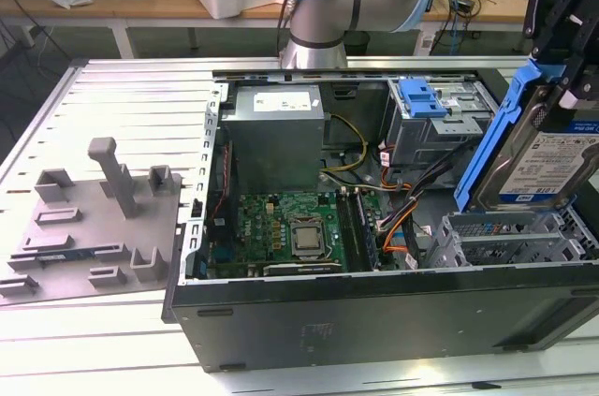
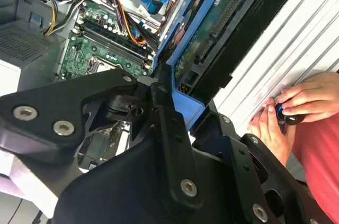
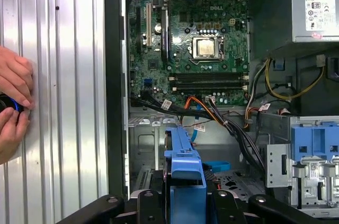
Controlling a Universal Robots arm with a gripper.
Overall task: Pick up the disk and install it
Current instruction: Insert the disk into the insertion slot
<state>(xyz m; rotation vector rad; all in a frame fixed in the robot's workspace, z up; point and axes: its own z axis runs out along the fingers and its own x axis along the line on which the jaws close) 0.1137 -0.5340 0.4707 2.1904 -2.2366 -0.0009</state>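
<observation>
Bright, even light from overhead washes the ribbed table (image 1: 122, 87) nearly white in the exterior view and in both wrist views, and the label on the disk (image 1: 552, 167) gleams pale. The outer wall of the case (image 1: 374, 312) stays dark. Inside, the motherboard (image 3: 190, 38) is evenly lit, with only soft shadows under the cables (image 3: 222, 118) and beside the power supply (image 1: 276, 134).

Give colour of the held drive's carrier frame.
Blue plastic carrier frame, clearest in the exterior view.
</observation>
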